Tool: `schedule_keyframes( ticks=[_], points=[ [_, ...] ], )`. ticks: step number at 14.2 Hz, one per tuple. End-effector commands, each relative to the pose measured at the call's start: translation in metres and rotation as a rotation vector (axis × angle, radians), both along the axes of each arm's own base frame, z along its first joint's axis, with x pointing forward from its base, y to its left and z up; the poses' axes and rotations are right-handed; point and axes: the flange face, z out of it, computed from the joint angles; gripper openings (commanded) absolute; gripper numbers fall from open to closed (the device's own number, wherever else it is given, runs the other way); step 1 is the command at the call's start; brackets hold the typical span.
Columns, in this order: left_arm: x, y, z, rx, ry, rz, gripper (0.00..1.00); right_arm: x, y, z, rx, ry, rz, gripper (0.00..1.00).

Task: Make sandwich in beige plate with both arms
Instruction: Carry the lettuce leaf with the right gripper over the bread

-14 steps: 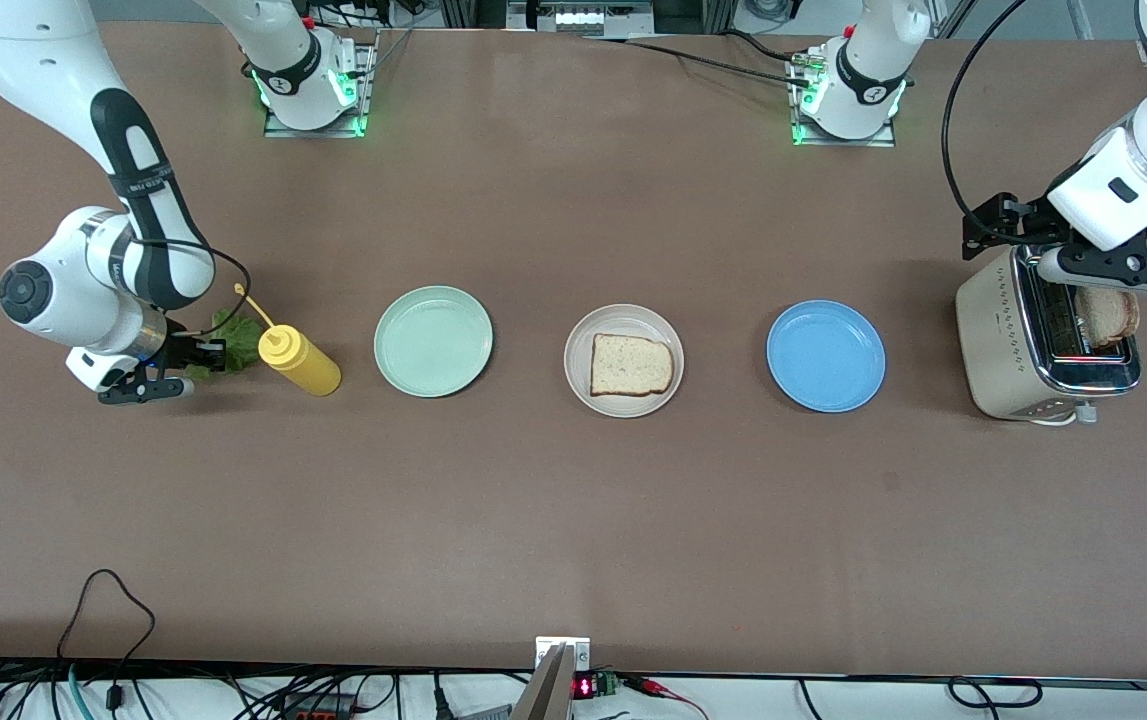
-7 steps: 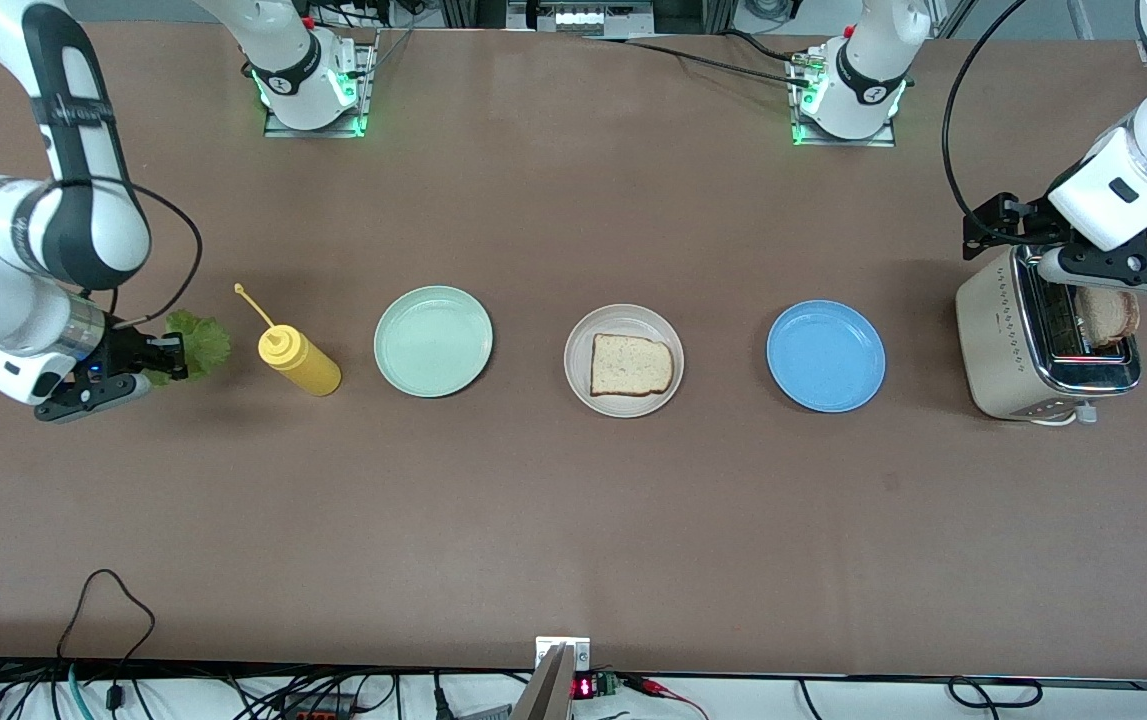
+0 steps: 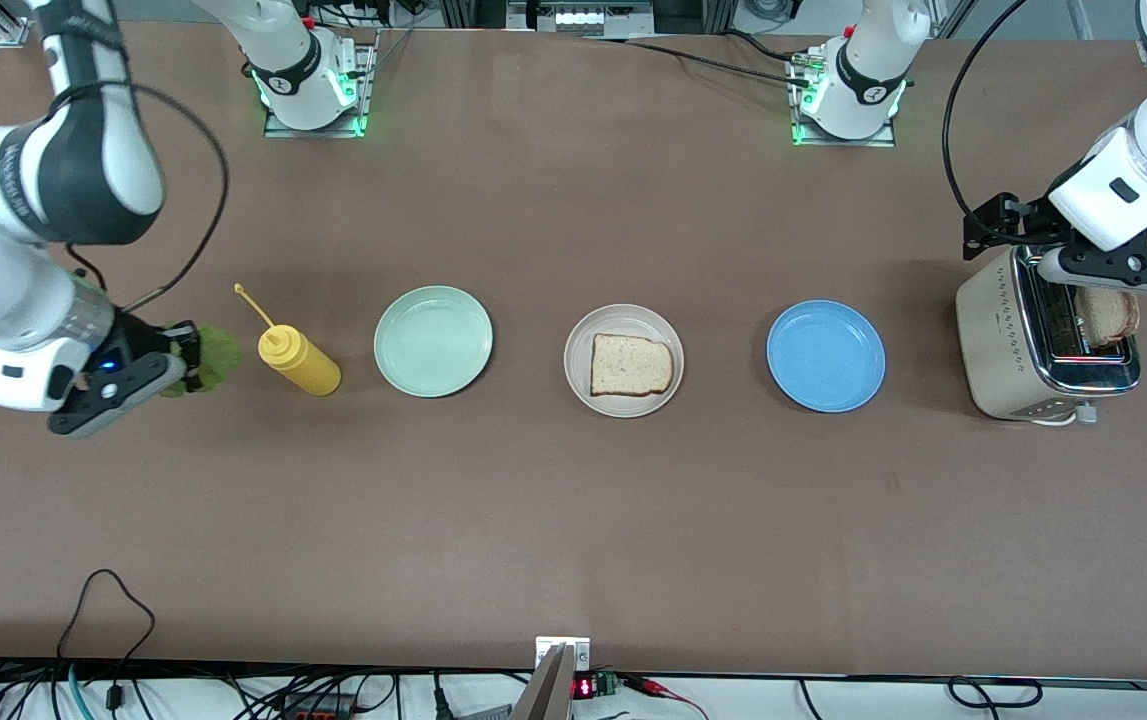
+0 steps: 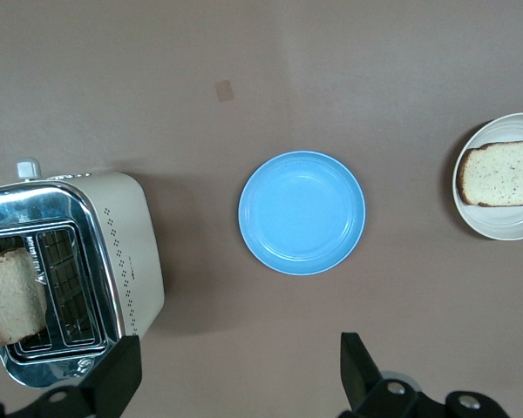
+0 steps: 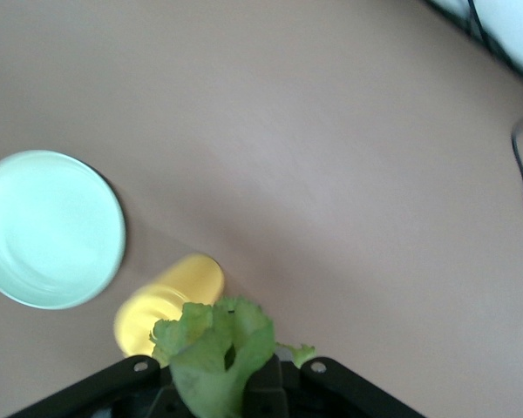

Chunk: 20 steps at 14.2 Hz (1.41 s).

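A: Where is the right claw point(image 3: 178, 362)?

B: Up over the tabletop point(image 3: 573, 520) at the right arm's end, just beside the yellow squeeze bottle point(image 3: 298, 360). It is clamped tight on a ruffled lettuce leaf point(image 3: 208, 352); the right wrist view shows the leaf point(image 5: 218, 353) sticking out between the fingers.

A: And the left claw point(image 3: 1123, 268)?

B: Over the toaster point(image 3: 1018, 345) at the left arm's end of the tabletop, fingers point(image 4: 113, 383) spread wide, nothing in them. A slice of toast point(image 3: 1111, 315) stands in one slot.

A: The beige plate point(image 3: 623, 320)?

B: Mid-tabletop, between the mint green plate point(image 3: 433, 340) and the blue plate point(image 3: 826, 355). One bread slice point(image 3: 631, 365) lies flat on it, nothing on top.
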Motion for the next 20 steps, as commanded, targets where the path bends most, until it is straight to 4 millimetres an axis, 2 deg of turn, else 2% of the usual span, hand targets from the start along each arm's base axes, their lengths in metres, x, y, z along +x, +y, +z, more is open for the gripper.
schedule_keyframes(
  ticks=[1,3,7,9,11,14,17,20],
  points=[
    [-0.001,0.002,0.006,-0.004,0.003,-0.001,1.00,0.003,0.052,0.010,-0.012,-0.009,0.086,0.00],
    [-0.001,0.002,0.006,-0.004,0.003,-0.001,1.00,0.002,0.083,0.012,0.027,-0.013,0.113,0.00],
    [-0.001,0.002,0.006,-0.004,0.003,0.000,1.00,-0.016,0.190,0.010,0.106,-0.017,0.215,0.00],
    [-0.001,0.002,0.006,-0.004,0.003,0.000,1.00,-0.024,0.236,-0.003,0.104,-0.008,0.235,0.00],
    [-0.001,0.002,0.006,-0.004,0.003,0.000,1.00,-0.037,0.289,-0.022,0.107,-0.023,0.259,0.00],
    [-0.001,0.002,0.006,-0.004,0.003,0.002,1.00,-0.048,0.348,-0.069,0.126,-0.078,0.246,0.00],
    [-0.001,0.001,0.006,-0.004,0.003,0.000,1.00,-0.059,0.394,-0.117,0.177,-0.135,0.243,0.00],
    [-0.001,0.001,0.006,-0.004,0.003,0.000,1.00,-0.061,0.412,-0.157,0.197,-0.191,0.234,0.00]
  ],
)
